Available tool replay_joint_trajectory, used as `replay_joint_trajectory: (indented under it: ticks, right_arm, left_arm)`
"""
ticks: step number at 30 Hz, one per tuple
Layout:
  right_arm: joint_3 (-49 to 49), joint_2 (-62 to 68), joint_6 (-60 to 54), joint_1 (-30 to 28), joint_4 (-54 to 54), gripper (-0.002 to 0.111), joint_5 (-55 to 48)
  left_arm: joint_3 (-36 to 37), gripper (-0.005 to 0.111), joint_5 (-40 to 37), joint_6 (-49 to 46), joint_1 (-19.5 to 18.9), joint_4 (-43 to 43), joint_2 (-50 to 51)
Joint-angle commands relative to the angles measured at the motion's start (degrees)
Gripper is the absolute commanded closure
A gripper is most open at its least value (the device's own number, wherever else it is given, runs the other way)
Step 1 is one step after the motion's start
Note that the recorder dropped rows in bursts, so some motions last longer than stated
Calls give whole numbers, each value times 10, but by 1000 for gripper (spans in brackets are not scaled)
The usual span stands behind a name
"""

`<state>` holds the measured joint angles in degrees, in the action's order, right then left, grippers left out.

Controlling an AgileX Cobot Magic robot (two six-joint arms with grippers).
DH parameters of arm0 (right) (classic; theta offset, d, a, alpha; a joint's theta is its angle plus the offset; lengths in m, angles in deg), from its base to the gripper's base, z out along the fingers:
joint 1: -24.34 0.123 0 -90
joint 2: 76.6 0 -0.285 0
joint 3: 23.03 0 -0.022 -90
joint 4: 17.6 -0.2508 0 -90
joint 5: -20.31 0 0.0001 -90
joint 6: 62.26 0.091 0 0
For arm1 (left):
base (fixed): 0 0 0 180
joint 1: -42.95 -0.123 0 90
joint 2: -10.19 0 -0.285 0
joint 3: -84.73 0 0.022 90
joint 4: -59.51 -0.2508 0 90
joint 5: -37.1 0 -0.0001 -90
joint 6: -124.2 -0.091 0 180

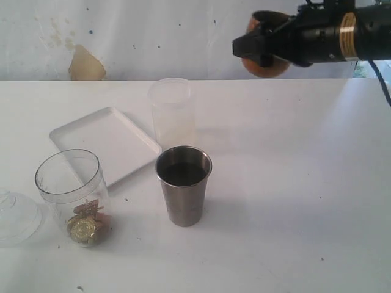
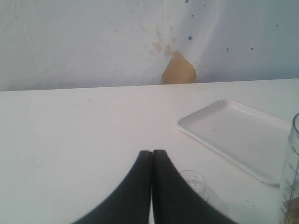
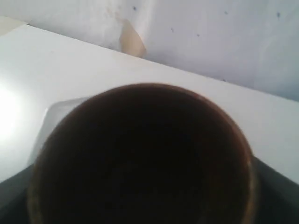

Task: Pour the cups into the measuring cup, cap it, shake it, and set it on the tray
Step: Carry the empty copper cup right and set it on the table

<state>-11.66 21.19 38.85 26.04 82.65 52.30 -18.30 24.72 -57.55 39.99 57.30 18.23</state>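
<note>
White table (image 1: pixel 293 183) runs back to a stained pale wall (image 1: pixel 153 30) that bears a tan patch (image 1: pixel 84 64). Reading the exterior view as a clock face, the steel tumbler (image 1: pixel 183 198) stands upright just below centre; its inside is dark, and what it holds cannot be told. The frosted cylinder (image 1: pixel 173 113) stands close behind it toward 12 o'clock. The tray (image 1: pixel 91 137) lies flat toward 10 o'clock. The measuring cup (image 1: pixel 68 180) stands upright at 8 o'clock, near the tray's front edge and open at the top, with gold pieces (image 1: pixel 84 229) at its bottom. A clear lid (image 1: pixel 15 217) lies just beside it at the view's 9 o'clock margin.

At 2 o'clock the right gripper (image 1: pixel 261 52) hangs high over the table's far edge, its fingers clamped on the wooden cup (image 1: pixel 272 68). Its wrist view looks straight into the cup's dark mouth; any contents cannot be told.

The left gripper (image 2: pixel 152 161) shows only in its own wrist view, well above the table; its jaws are pressed together with nothing between them, and the tray and the measuring cup's wall lie ahead of it.
</note>
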Motion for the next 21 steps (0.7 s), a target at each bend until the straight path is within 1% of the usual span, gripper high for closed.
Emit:
replay_joint_trajectory:
  ticks: [1,3,9,13,16,17,19,21]
  right_arm:
    - [20,47,-68,-51,-3,108,5]
    - [29,77,-115,-56,-3,108,-3]
    - [30,161,-199,-56,-6,108,-2]
    - [30,210,-284,-56,-47,108,16]
    - [30,238,-362,-56,-125,107,67]
    - [30,246,-386,-56,-162,105,90]
    - [30,257,-427,-56,-211,97,122]
    - [30,265,-445,-56,-241,80,128]
  left_arm:
    - [2,106,7,2,3,0,-3]
    - [2,106,7,2,3,0,-3]
    - [2,106,7,2,3,0,-3]
    - [2,106,7,2,3,0,-3]
    - [2,106,7,2,3,0,-3]
    - [2,106,7,2,3,0,-3]
    - [2,106,7,2,3,0,-3]
    - [2,106,7,2,3,0,-3]
